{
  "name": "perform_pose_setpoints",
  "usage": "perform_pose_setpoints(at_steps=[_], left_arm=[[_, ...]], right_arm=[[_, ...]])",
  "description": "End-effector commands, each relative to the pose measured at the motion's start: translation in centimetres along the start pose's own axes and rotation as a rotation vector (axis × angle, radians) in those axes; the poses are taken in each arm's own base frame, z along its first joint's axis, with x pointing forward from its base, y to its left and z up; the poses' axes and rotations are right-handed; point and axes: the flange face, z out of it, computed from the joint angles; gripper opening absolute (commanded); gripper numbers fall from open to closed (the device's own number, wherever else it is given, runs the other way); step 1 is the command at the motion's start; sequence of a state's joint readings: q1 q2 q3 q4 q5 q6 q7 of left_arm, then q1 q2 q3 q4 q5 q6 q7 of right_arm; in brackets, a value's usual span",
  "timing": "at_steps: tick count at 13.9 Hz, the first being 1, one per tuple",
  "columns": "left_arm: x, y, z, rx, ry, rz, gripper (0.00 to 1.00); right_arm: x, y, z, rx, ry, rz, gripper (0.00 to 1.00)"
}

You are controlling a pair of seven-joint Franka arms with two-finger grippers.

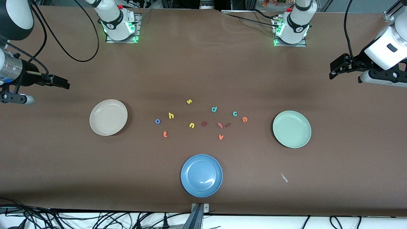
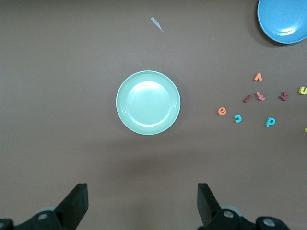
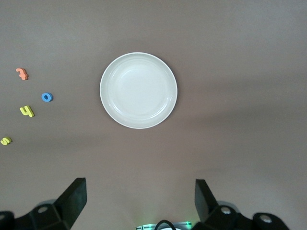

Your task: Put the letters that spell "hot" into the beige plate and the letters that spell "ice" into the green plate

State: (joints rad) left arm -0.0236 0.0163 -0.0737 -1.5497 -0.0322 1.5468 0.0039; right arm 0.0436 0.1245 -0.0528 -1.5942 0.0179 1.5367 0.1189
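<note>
The left gripper (image 2: 141, 203) hangs high at the left arm's end of the table, jaws spread wide and empty; the right gripper (image 3: 139, 201) waits likewise at the right arm's end. The beige plate (image 1: 108, 117) and green plate (image 1: 292, 129) lie bare. Between them are scattered the yellow "h" (image 1: 171, 115), blue "o" (image 1: 157, 121), orange "t" (image 1: 165, 134), teal "c" (image 1: 235, 113), orange "e" (image 1: 244, 119) and dark red "i" (image 1: 228, 125).

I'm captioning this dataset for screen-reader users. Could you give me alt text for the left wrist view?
A round pale green plate sits empty on a brown table, seen from above between the open left pincer fingers. Beside it lie small foam letters, including an orange "e" and teal "c", with a blue plate's edge at the frame's corner.
</note>
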Motion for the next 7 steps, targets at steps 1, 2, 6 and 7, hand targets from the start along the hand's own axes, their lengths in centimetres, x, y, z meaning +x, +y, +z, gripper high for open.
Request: perform_pose_setpoints(at_steps=[1,2,6,7], left_arm=[[-0.44,-0.06,-0.73,0.032,0.007,0.004,1.00],[-0.38,-0.07,-0.66,0.031,0.007,0.004,1.00],[-0.38,-0.14,-0.59,0.030,0.005,0.003,1.00],[-0.38,-0.06,-0.44,0.030,0.002,0.004,1.00]], right_arm=[[-0.06,0.15,-0.42,0.003,-0.001,-0.006,1.00],[-0.07,0.15,-0.41,0.002,-0.002,-0.004,1.00],[-0.02,0.15,-0.33,0.002,-0.004,-0.007,1.00],[-0.02,0.15,-0.33,0.002,-0.004,-0.007,1.00]])
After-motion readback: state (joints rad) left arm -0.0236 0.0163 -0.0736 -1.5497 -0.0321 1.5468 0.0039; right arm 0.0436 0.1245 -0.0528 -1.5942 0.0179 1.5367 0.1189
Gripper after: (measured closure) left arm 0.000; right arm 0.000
